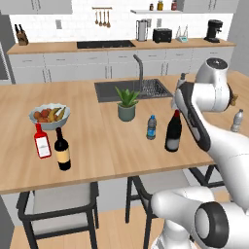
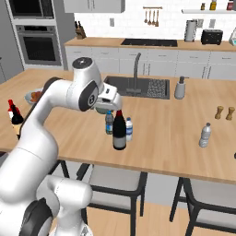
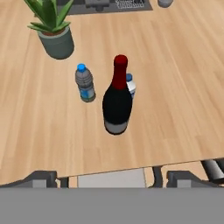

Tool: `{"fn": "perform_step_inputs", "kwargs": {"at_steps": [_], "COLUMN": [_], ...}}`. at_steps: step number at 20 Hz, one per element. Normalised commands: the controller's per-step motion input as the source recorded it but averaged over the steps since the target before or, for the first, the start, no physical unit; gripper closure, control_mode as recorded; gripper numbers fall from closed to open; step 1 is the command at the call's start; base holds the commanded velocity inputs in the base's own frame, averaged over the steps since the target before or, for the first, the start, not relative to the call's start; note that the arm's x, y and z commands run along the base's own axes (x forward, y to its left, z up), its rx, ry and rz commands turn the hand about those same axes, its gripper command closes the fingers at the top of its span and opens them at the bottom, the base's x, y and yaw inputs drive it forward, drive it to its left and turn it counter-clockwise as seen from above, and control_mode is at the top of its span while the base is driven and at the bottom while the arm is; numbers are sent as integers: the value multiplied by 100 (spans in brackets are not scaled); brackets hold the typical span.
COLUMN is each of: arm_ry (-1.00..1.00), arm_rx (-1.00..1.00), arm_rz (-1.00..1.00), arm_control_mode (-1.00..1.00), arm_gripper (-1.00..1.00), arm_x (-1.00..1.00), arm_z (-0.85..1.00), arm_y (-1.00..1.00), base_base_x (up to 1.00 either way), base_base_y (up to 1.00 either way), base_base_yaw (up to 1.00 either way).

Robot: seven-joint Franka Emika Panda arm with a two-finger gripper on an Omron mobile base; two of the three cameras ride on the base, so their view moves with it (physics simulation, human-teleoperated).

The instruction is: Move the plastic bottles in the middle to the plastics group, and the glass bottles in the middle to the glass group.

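The tall near-black wine bottle (image 1: 173, 132) (image 2: 119, 131) (image 3: 117, 103) with a red neck top stands in the middle of the island. A small clear water bottle (image 1: 151, 127) (image 2: 109, 123) (image 3: 85, 84) with a blue label is just to its left. A second small one (image 2: 129, 129) (image 3: 131, 85) peeks out from behind the wine bottle. My gripper (image 2: 114, 102) (image 3: 114, 178) hovers open above these bottles, holding nothing. The pale grey plastic bottle (image 1: 237, 120) (image 2: 205, 135) stands alone at the right. The red bottle (image 1: 42, 141) (image 2: 10, 109) and the tan-label dark bottle (image 1: 62, 150) (image 2: 17, 119) stand at the left.
A potted plant (image 1: 126, 104) (image 3: 51, 30) sits behind the middle bottles, in front of the sink (image 1: 131, 90). There is a fruit bowl (image 1: 49, 115) behind the glass group and two pepper mills (image 2: 224, 113) at the far right. Stools (image 1: 58, 202) stand under the near counter edge.
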Motion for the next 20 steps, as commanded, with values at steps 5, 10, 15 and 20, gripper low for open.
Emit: {"fn": "perform_step_inputs", "kwargs": {"at_steps": [5, 10, 15, 20], "arm_ry": [-2, 0, 0, 1], "arm_rx": [0, 1, 0, 0], "arm_rz": [1, 3, 1, 0], "arm_control_mode": [-100, -100, -100, -100], "arm_gripper": [-100, -100, -100, -100], "arm_x": [35, 55, 42, 17], "arm_z": [-11, -18, -26, -22], "arm_y": [-10, -17, -4, 0], "base_base_x": [0, 0, 0, 0], "base_base_y": [0, 0, 0, 0], "base_base_yaw": [0, 0, 0, 0]}}
